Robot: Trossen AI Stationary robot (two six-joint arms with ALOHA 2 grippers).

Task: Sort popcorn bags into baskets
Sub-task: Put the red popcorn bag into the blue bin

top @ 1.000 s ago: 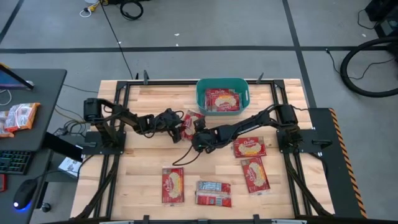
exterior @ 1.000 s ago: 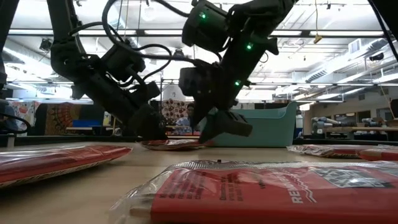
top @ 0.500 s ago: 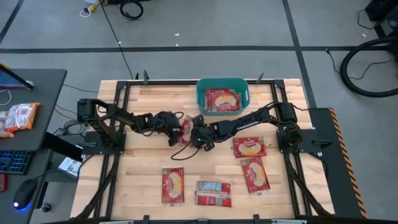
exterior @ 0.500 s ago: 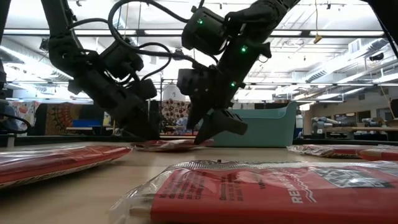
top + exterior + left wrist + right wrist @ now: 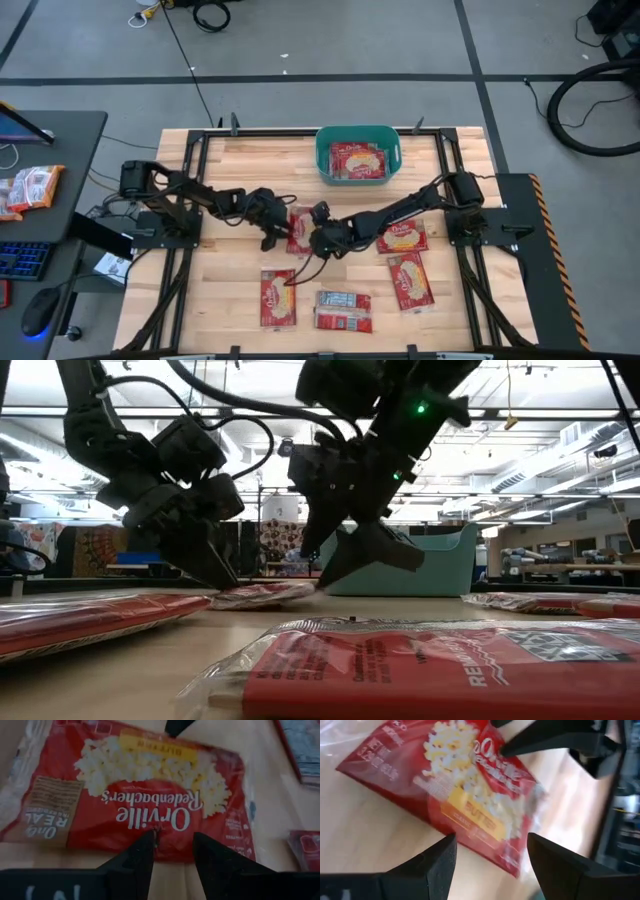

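Popcorn bag (image 5: 299, 229) flat between left gripper (image 5: 272, 232) and right gripper (image 5: 318, 240).

Robotics lab, framed wooden table (image 5: 230, 290), computer desk (image 5: 55, 150), floor cables (image 5: 575, 95)

Even, bright overhead light fills the high view, with soft shadows under both arms. In the low view, ceiling strip lights (image 5: 560, 412) glare at 12 o'clock and the nearest popcorn bag (image 5: 420, 675) blurs. Both wrist views are soft and smeared.
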